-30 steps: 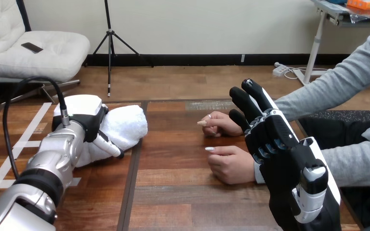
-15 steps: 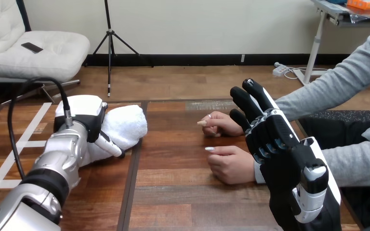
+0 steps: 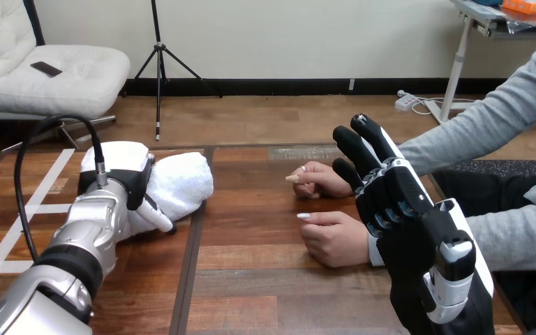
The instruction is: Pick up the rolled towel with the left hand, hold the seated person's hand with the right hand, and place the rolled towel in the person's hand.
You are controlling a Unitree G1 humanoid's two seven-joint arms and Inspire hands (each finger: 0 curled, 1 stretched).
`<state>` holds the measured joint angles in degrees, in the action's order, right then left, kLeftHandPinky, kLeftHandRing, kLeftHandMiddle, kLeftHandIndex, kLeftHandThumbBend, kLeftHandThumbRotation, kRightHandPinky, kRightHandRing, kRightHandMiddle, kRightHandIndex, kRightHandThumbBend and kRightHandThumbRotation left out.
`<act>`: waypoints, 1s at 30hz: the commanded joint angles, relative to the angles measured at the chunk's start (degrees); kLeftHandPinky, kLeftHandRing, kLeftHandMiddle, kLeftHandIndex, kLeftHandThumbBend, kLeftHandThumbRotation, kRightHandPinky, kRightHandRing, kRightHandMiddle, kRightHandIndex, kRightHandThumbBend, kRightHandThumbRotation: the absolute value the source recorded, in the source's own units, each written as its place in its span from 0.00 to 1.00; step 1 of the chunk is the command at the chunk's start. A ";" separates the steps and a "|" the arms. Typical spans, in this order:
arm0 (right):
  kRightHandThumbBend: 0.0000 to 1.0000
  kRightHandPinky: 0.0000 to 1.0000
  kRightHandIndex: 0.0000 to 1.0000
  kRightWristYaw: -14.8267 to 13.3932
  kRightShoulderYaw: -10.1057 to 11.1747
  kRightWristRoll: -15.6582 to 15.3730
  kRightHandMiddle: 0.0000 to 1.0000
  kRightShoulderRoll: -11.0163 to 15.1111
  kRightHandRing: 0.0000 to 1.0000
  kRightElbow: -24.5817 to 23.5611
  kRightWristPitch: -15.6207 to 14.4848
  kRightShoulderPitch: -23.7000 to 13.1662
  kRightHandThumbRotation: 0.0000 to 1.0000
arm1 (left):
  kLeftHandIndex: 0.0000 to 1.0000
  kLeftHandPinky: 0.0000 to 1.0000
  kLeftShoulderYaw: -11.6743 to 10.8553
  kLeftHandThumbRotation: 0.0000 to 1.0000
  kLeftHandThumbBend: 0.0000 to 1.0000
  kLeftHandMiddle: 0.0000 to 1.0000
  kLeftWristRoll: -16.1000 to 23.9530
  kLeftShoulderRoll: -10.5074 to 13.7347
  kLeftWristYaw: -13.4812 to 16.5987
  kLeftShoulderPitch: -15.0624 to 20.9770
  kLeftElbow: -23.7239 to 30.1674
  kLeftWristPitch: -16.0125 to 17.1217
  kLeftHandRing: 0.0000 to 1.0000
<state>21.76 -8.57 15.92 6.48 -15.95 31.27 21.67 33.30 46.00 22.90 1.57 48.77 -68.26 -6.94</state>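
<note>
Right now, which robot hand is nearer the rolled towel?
Left. The left hand lies against the rolled towel; the right hand stands well off to its right, beside the person's nearer hand.

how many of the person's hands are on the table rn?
2. Person's nearer hand rests right of centre, beside the right hand; person's farther hand lies just behind it.

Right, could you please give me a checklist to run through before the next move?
1. Left hand on the rolled towel: ok.
2. Its grip on the towel: cannot tell.
3. Towel lifted off the table: not ok, it lies there.
4. Right hand holding the person's nearer hand: not ok; fingers straight, none curled round it.
5. Person's nearer hand opened to receive: not ok, curled, palm down.
</note>
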 commanded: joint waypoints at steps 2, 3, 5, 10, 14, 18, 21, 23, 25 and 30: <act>0.91 1.00 0.95 -0.29 0.17 0.73 0.94 -0.74 1.00 -2.48 0.75 -2.47 1.00 | 0.89 0.91 0.14 0.30 0.92 0.90 0.38 -0.80 1.06 6.06 -1.00 -1.45 0.89; 0.92 1.00 0.95 -0.26 0.17 0.78 0.94 -0.71 1.00 -2.48 0.73 -2.48 1.00 | 0.87 0.90 0.08 0.27 0.92 0.88 0.28 -0.92 1.11 6.14 -1.28 -1.61 0.88; 0.92 1.00 0.95 -0.22 0.14 0.87 0.94 -0.69 1.00 -2.58 0.71 -2.46 1.00 | 0.86 0.89 -0.03 0.24 0.92 0.87 0.03 -1.20 0.55 6.45 -1.78 -2.19 0.87; 0.93 1.00 0.95 -0.47 0.24 0.45 0.94 -0.80 1.00 -2.64 0.95 -2.42 1.00 | 0.84 0.86 0.23 0.19 0.91 0.86 -0.08 -1.52 -1.59 7.24 -2.35 -3.17 0.85; 0.93 1.00 0.95 -0.55 0.32 0.24 0.94 -0.89 1.00 -2.60 1.31 -2.40 1.00 | 0.83 0.85 0.68 0.18 0.90 0.86 0.19 -1.74 -3.50 7.90 -2.85 -4.01 0.85; 0.93 1.00 0.95 -0.75 0.42 0.19 0.94 -0.87 1.00 -2.78 1.11 -2.34 1.00 | 0.82 0.83 1.10 0.19 0.91 0.85 0.53 -2.02 -5.20 8.51 -3.16 -4.90 0.85; 0.93 1.00 0.95 -0.80 0.48 0.09 0.94 -0.75 1.00 -2.84 1.17 -2.36 1.00 | 0.83 0.82 1.37 0.21 0.92 0.85 0.73 -2.10 -5.51 8.70 -3.41 -5.01 0.85; 0.93 1.00 0.95 -0.79 0.48 0.20 0.94 -0.66 1.00 -2.89 1.13 -2.37 1.00 | 0.83 0.82 1.68 0.21 0.92 0.85 0.97 -2.14 -5.96 8.88 -3.52 -5.12 0.85; 0.92 1.00 0.95 -0.70 0.46 0.46 0.94 -0.54 1.00 -2.93 1.08 -2.39 1.00 | 0.83 0.82 2.10 0.22 0.92 0.85 1.29 -2.16 -6.46 9.10 -3.72 -5.17 0.84; 0.92 1.00 0.94 -0.69 0.49 0.69 0.94 -0.38 1.00 -3.13 0.87 -2.35 1.00 | 0.83 0.80 2.03 0.22 0.92 0.84 0.73 -2.24 -6.76 9.27 -3.84 -5.39 0.83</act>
<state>21.24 -8.52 15.86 6.57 -15.99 31.27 21.67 34.68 45.95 21.13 -5.02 53.81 -71.74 -11.85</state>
